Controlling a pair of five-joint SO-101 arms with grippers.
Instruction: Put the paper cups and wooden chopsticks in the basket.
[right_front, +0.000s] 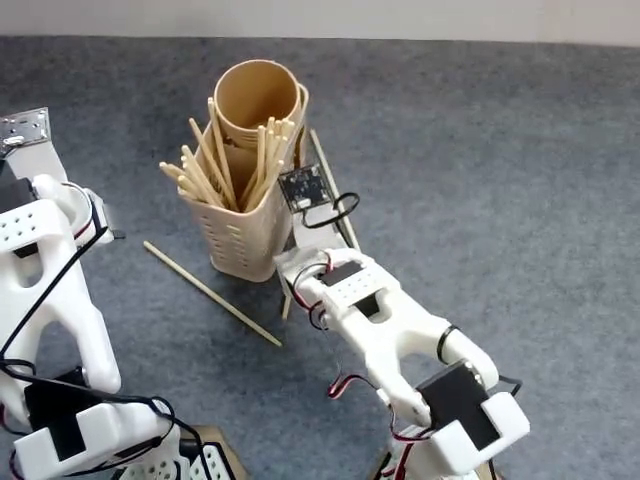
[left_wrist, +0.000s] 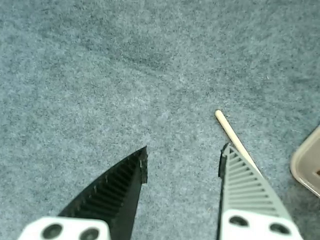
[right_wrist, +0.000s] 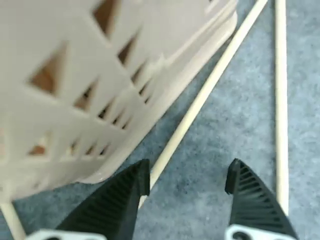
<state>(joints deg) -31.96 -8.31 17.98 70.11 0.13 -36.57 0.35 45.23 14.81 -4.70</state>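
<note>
The paper cups (right_front: 255, 95) and most chopsticks (right_front: 205, 175) sit in the basket (right_front: 240, 240). By its base the right hand (right_wrist: 189, 170) is spread apart near two loose sticks (right_wrist: 200, 97); the left hand (left_wrist: 184, 150) gapes beside another stick (left_wrist: 231, 132).

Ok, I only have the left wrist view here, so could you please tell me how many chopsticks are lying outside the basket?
Observer: At least three: the loose chopstick near your arm, plus a slanted chopstick and a straight chopstick on the other side of the basket.
Operator: Thank you. Where is the right arm?
Observer: The right arm is low beside the basket, its jaws open above the slanted chopstick.
Operator: And are the cups in?
Observer: Yes, paper cups stand nested in the basket among a bundle of chopsticks.
</note>
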